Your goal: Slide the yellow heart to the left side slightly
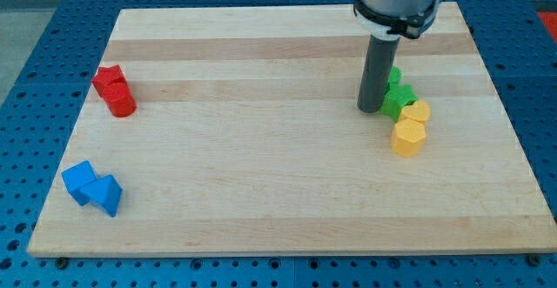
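Two yellow blocks sit at the view's right. The upper one (419,111) looks like the yellow heart, partly behind the lower one, a yellow hexagon-like block (408,137). My tip (372,110) rests on the wooden board just left of a green star-like block (399,101). It is about a block's width left of the heart and does not touch it. A second green block (394,77) is partly hidden behind the rod.
The wooden board (261,175) lies on a blue perforated table. Two red blocks (115,91) sit touching near the left edge. Two blue blocks (92,187) sit touching at the lower left. The green and yellow blocks form one tight cluster.
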### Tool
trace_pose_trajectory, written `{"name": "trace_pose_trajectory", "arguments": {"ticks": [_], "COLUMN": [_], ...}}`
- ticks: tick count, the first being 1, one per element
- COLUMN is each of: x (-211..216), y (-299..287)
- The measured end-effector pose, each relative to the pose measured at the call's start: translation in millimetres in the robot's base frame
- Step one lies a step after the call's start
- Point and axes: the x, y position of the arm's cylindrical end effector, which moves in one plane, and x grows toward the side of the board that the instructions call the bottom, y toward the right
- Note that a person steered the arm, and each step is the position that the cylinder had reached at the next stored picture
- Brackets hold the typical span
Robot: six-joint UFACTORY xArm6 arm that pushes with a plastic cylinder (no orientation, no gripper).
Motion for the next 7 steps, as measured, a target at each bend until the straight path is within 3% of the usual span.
{"name": "trace_pose_trajectory", "arguments": {"ticks": [2, 4, 5, 7], "x": [-17, -71, -71, -56], "y": [-33, -33, -5, -34]}}
